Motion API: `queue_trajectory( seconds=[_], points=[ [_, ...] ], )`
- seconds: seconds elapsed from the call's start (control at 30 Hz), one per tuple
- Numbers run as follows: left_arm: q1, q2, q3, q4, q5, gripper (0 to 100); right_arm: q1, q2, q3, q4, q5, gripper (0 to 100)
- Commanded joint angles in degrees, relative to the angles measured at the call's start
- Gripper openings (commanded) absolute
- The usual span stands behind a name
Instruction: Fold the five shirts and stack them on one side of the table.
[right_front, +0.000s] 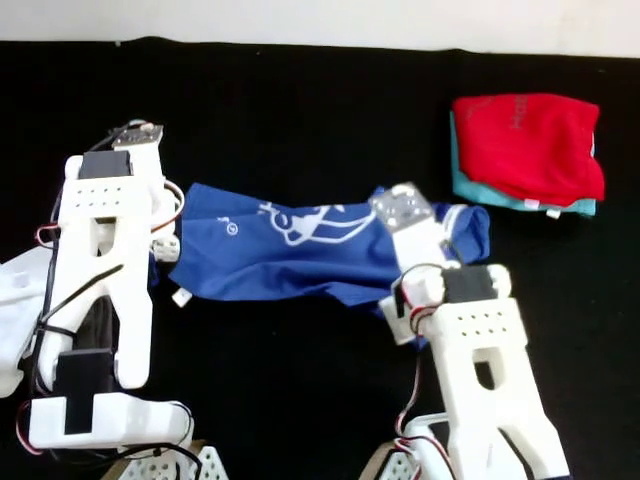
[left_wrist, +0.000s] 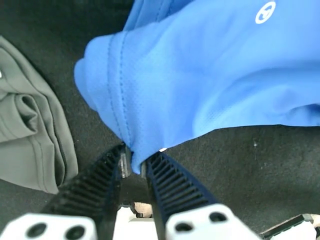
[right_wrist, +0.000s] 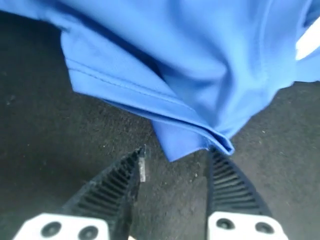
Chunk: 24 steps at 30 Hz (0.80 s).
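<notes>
Black tabletop (right_front: 300, 110), pale wall strip (right_front: 300, 20) behind it

Black table (right_front: 300, 110), blue shirt (right_front: 290, 250), folded stack (right_front: 525, 150), grey shirt (left_wrist: 30, 130)

The high camera is looking steeply down over the black table (right_front: 300, 110) from above its near edge, far enough off to be taking in the worktop out to the far edge, with the blue shirt (right_front: 290, 255) lying across the middle. The left wrist camera is peering along the left gripper (left_wrist: 134, 167) from very close, facing the blue shirt's end nearer the left edge. The right wrist camera is looking just as closely past the right gripper (right_wrist: 175, 160) at the opposite end, so all three views are sharing that one blue shirt.
</notes>
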Motion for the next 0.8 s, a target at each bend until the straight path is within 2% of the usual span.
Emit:
queue_trajectory(
  seconds=[0.0,0.2,0.3,0.43,0.63,0.77],
  points=[
    [0.13,-2.42,-0.31,-0.53,0.18,1,0.4,-0.75,4.18,-5.85,0.62,19.8],
    [0.13,-2.42,-0.22,-0.18,0.18,1,-3.56,-1.27,5.05,0.92,0.7,19.8],
    [0.13,-2.42,-0.22,-0.09,0.18,1,-4.0,-1.36,4.97,1.54,4.66,19.8],
    [0.13,-2.42,-0.22,-0.09,0.18,1,-4.18,-1.36,4.88,1.71,5.27,19.8],
    [0.13,-2.42,-0.22,-0.18,0.18,1,-0.04,-1.27,-7.78,2.77,4.48,19.8],
    [0.13,-2.42,-0.4,-0.35,0.18,1,0.22,-0.66,-13.67,1.01,-0.53,19.8]
  ],
)
